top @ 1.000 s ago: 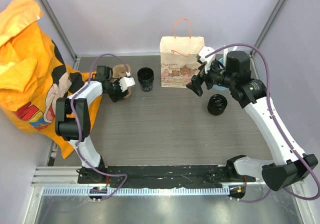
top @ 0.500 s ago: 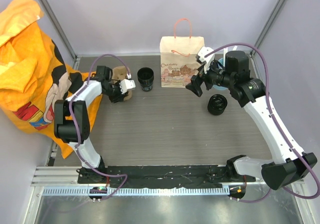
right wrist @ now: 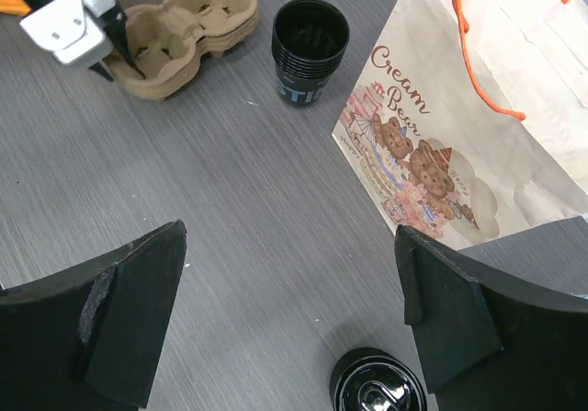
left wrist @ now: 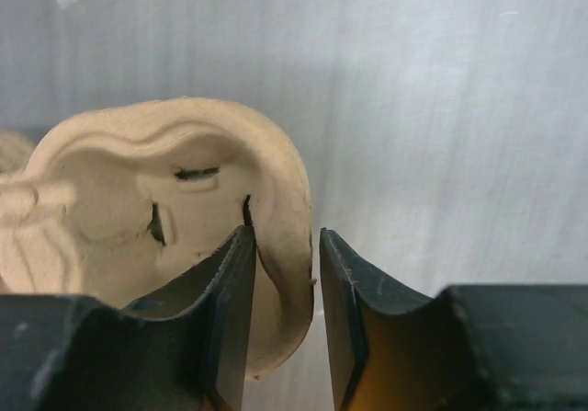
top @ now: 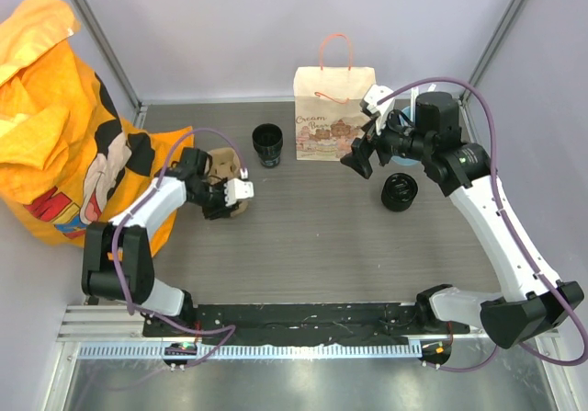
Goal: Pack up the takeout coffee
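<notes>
– Grip on the left side?
– Left gripper (left wrist: 285, 245) is pinching one thin wall of the pulp carrier (left wrist: 110, 181), a finger on each side, close to its end.
– Risk there?
– Pulp could bend or tear at the pinch. Held by one end, it may swing or slip out. The stack of black cups (top: 267, 144) is near and could get clipped.
– Right side?
– Right gripper (top: 356, 161) is spread wide with nothing in it, hovering just beside the paper bag (top: 333, 117).
– Coffee?
– Takeout coffee (top: 400, 192) is upright on the table (top: 303, 245) with its lid on. It's near the right gripper, off the bag's right corner, untouched and not packed yet.
– Worst case?
– An off-centre descent tips it or pops the lid, and the tapered side might squirt out of the jaws. The arm could also knock the bag flat. Can't tell how wide the bag's mouth is.
</notes>
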